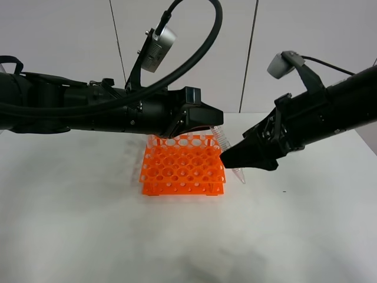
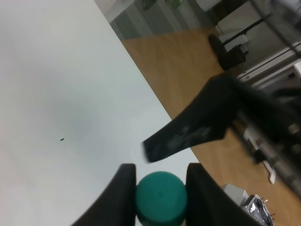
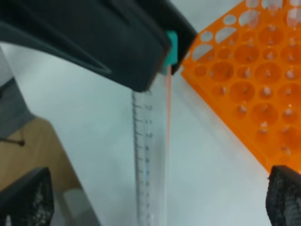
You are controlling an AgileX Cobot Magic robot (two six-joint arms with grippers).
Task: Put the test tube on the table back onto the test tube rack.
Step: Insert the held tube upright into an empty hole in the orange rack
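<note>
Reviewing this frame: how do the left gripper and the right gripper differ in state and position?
The left gripper is shut on the teal cap of the test tube; the right gripper is open, fingers wide on either side of the tube, apart from it. The left gripper holds the tube's top end by the far right corner of the test tube rack; the right gripper sits lower along the tube. Both are black and meet at one tube.

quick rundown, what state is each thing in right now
test tube: capped, tilted, not in the rack yet
left gripper: shut on the test tube's capped end
right gripper: open, jaws wide on either side of the test tube
test tube rack: upright on the table, visible holes empty
</note>
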